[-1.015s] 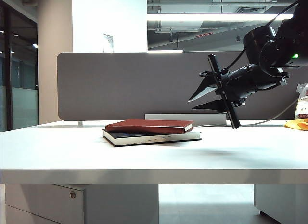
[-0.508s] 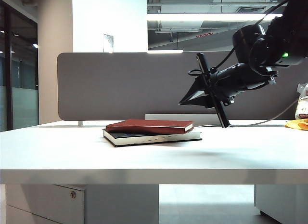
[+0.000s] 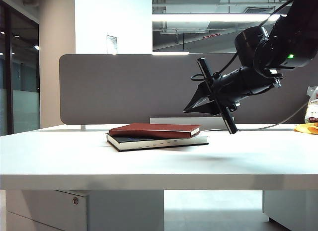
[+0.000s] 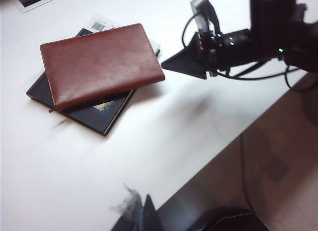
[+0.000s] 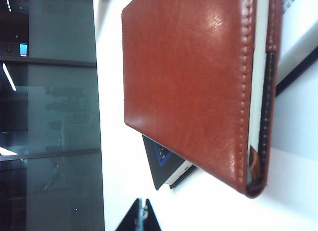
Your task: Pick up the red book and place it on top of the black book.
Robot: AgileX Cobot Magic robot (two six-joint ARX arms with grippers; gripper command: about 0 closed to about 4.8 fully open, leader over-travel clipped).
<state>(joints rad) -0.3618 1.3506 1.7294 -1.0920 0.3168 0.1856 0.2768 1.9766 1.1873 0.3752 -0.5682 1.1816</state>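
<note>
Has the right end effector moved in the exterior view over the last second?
Yes. The right end effector, now shut, has shifted left along the grey partition, closer to the stacked red book.

A white worktop [image 3: 59, 156] fills the foreground, backed by a grey partition [image 3: 119, 87]. At eleven o'clock stands a white pillar [image 3: 113, 22]; a ceiling strip light [image 3: 218, 17] glows at one o'clock, dark glass [image 3: 17, 72] at nine.

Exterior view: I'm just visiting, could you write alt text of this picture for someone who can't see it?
A red book lies on top of a black book on a white table. To their right, the right gripper hangs in the air above the table, shut and empty, pointing toward the books. A grey divider panel stands behind; the left gripper is not visible here.
</note>
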